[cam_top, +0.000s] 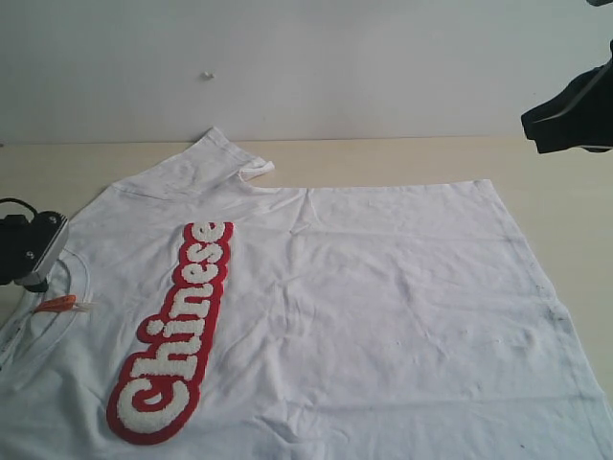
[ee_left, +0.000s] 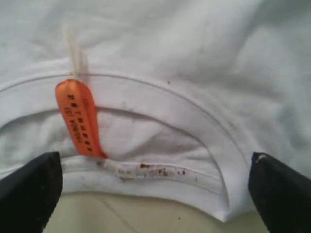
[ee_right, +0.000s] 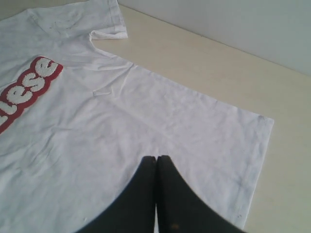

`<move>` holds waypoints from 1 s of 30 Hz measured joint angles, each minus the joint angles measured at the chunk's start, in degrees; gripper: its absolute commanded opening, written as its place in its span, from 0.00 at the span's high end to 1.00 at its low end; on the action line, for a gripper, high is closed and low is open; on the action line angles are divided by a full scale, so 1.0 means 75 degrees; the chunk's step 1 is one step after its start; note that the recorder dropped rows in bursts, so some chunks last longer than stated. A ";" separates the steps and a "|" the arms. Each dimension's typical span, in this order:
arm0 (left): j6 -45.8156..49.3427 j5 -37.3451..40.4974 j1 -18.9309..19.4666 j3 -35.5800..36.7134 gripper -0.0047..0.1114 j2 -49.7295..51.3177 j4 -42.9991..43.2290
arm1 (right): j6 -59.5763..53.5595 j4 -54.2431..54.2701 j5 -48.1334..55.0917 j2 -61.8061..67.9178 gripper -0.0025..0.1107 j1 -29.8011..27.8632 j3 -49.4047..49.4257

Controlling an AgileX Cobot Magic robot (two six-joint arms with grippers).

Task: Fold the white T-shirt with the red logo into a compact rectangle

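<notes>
The white T-shirt [cam_top: 383, 316] lies spread flat and front-up on the pale table [cam_top: 402, 158]. In the exterior view its neck is to the left and its hem to the right. I judge it light, limp cotton. It will drape and sag from any single pinch, and it should slide easily on the smooth tabletop. I would therefore take it at stiffer, doubled edges such as the hem corners, the shoulder seams or the ribbed collar, not mid-panel. Shallow wrinkles run across the body, but nothing is bunched.

The red logo [cam_top: 177, 335] is a long patch across the chest with fuzzy raised white letters. It looks thicker and stiffer than the cloth around it, so a fold line is better kept off it. The far sleeve [cam_top: 225, 158] is short, with its stitched cuff curling up slightly.

The collar [ee_left: 160, 104] is a ribbed double band with small reddish specks along its inner seam. An orange neck tag [ee_left: 80, 119] hangs from it on a thin plastic tie.

My left gripper [ee_left: 155, 193] is spread wide to either side of the collar, clamping nothing. My right gripper [ee_right: 156, 162] has its fingers pressed together and empty, poised over the hem end.
</notes>
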 measured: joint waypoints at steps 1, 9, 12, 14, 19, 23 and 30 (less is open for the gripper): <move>0.0038 -0.0022 0.0000 0.0000 0.07 0.0063 0.0000 | 0.0000 0.0000 0.0000 0.0000 0.98 0.0000 0.0000; 0.0134 0.0031 0.0267 -0.0325 0.07 0.0416 0.0070 | -0.0031 0.0000 0.0000 0.0000 0.98 0.0000 0.0000; 0.0134 0.0178 0.0303 -0.0612 0.07 0.0416 0.0070 | -0.0066 0.0000 0.0000 0.0000 0.98 0.0000 0.0000; 0.0183 0.0229 0.0303 -0.0629 0.07 0.0464 0.0056 | -0.0098 0.0000 0.0000 0.0000 0.98 0.0000 0.0000; 0.0186 0.0346 0.0303 -0.0632 0.07 0.0796 0.0056 | -0.0112 0.0000 0.0027 0.0000 0.98 0.0000 0.0000; 0.0186 0.0346 0.0303 -0.0632 0.07 0.0797 0.0056 | -0.0112 0.0000 0.0027 0.0000 0.98 0.0000 0.0000; 0.0186 0.0332 0.0303 -0.0867 0.07 0.0797 -0.0299 | -0.0126 0.0000 0.0064 0.0000 0.98 0.0000 0.0000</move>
